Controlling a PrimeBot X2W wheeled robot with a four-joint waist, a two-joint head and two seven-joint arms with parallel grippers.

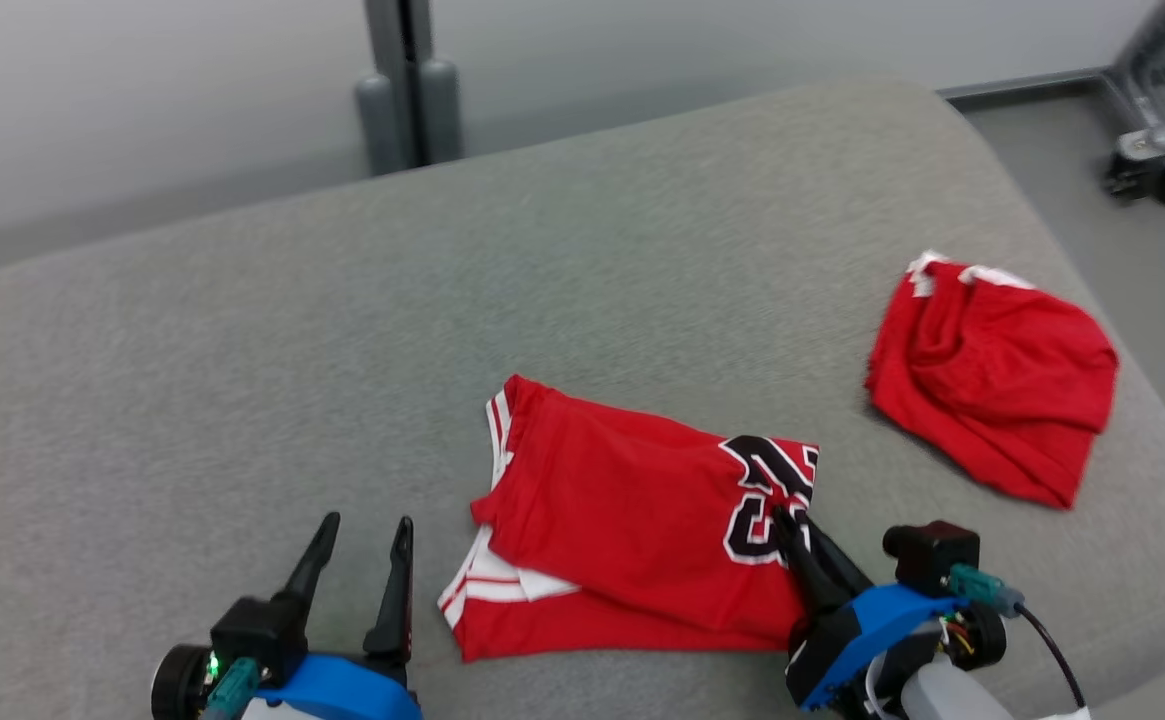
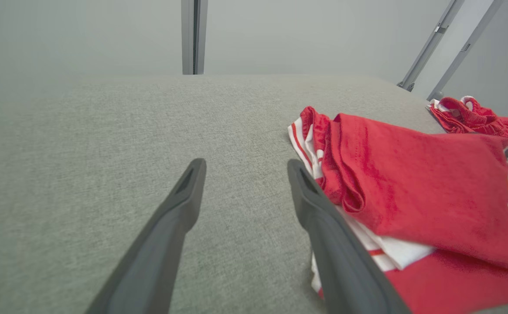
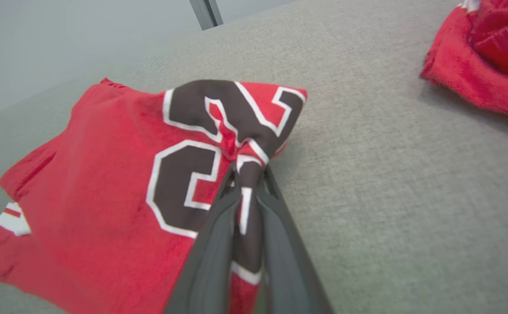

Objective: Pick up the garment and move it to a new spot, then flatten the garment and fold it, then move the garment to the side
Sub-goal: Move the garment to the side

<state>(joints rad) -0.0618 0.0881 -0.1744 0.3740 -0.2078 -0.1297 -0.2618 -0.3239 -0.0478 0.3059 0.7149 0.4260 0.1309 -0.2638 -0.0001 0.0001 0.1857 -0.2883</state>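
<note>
My right claw (image 1: 787,520) is clamped on the jersey (image 1: 622,500). The two fingers are pressed together on a pinch of cloth at the edge with the black and white number, and in the right wrist view this cloth is bunched up between them. The jersey lies on the grey cushion (image 1: 342,350), spread out to the left of this claw, with layers lying over each other, so I judge that the folding is done. I think I hold this edge because it is the one nearest to my right arm, and from there I can drag or lift the whole pile to the side.

My left claw (image 1: 367,525) is empty, its fingers wide apart. It hovers just beside the opposite edge of the jersey, where the white and red trim shows, without touching it. This is a good place to help if the pile begins to open.

A second red garment (image 1: 992,380) lies crumpled ahead and to the right of my right claw, well apart from the jersey. It takes some of the free space on that side. Beyond the cushion I see a grey post (image 1: 407,90) and a metal frame (image 1: 1162,140), both far from my claws.
</note>
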